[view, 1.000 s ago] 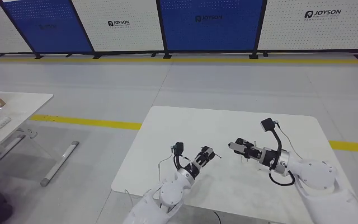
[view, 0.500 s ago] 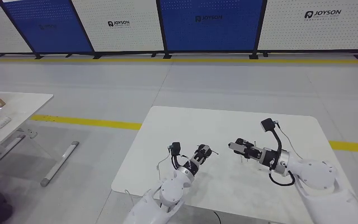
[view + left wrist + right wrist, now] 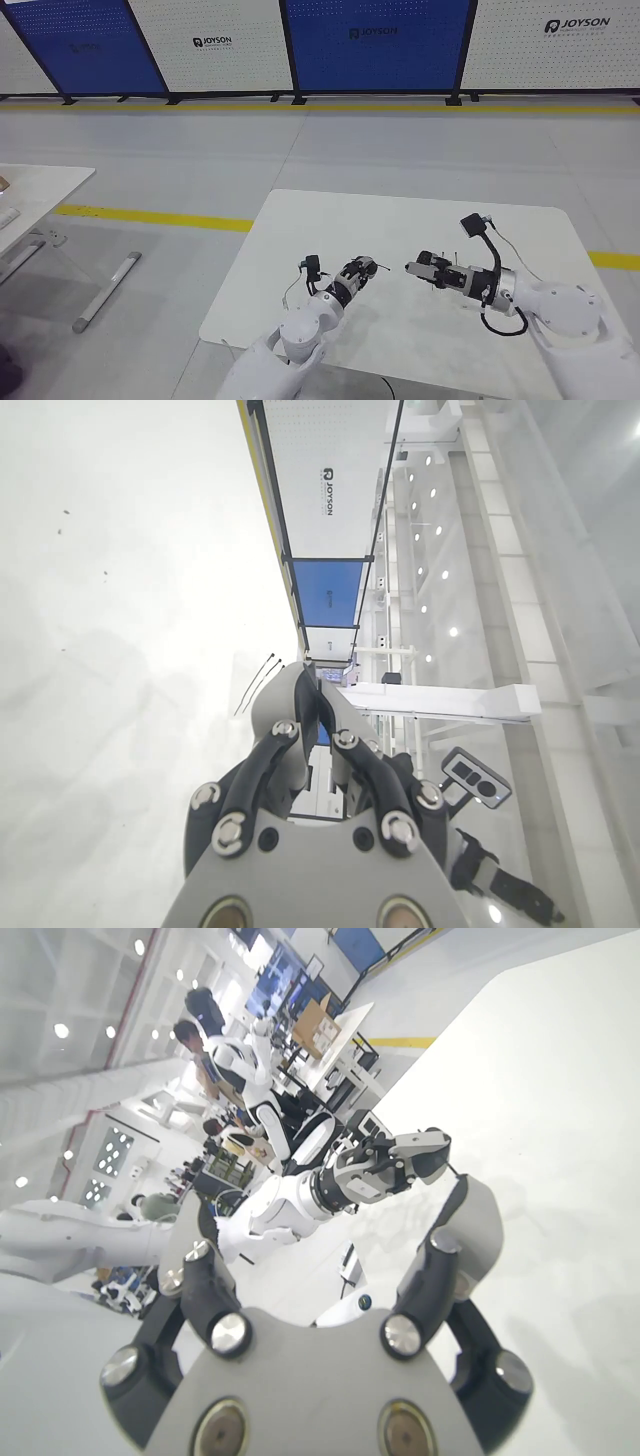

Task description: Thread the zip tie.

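Left gripper (image 3: pixel 366 266) is pressed together, and we count one thin black plastic zip tie (image 3: pixel 382 266) pinched in it, poking right toward the right gripper (image 3: pixel 412 268), whose two fingers are spread wide. Both hang close together over the white rectangular table's (image 3: pixel 400 215) near half.

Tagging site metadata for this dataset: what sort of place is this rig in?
Probably a robotics lab or factory test hall: pegboard partition panels, a yellow floor line on bare grey floor, and another white robot in the room behind.
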You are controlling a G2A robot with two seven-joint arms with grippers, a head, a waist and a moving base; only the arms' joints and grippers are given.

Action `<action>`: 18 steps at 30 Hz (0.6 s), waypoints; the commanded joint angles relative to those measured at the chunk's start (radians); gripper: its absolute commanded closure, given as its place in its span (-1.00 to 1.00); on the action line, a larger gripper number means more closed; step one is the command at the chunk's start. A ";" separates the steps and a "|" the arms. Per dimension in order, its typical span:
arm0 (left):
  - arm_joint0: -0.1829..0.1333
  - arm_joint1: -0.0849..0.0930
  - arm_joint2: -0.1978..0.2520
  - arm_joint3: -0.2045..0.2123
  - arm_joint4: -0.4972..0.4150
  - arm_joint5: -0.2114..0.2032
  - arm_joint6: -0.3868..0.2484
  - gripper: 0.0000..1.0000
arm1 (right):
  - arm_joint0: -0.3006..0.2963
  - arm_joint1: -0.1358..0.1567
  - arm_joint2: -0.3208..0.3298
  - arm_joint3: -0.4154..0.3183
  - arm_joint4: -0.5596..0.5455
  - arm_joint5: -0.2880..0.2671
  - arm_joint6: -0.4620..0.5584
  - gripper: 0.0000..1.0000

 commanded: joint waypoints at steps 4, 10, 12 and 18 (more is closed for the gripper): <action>0.000 0.000 0.000 0.000 0.000 0.000 0.000 1.00 | 0.046 0.024 0.068 -0.017 -0.067 0.078 0.149 -1.00; 0.000 0.000 0.000 0.000 0.000 0.000 0.000 1.00 | 0.149 0.048 0.057 -0.025 -0.217 0.192 0.346 -1.00; 0.000 0.000 0.000 0.000 0.000 0.000 0.000 1.00 | 0.155 0.049 0.051 -0.021 -0.227 0.199 0.346 -1.00; 0.000 0.000 0.000 0.000 0.000 0.000 0.000 1.00 | 0.155 0.049 0.051 -0.021 -0.227 0.199 0.346 -1.00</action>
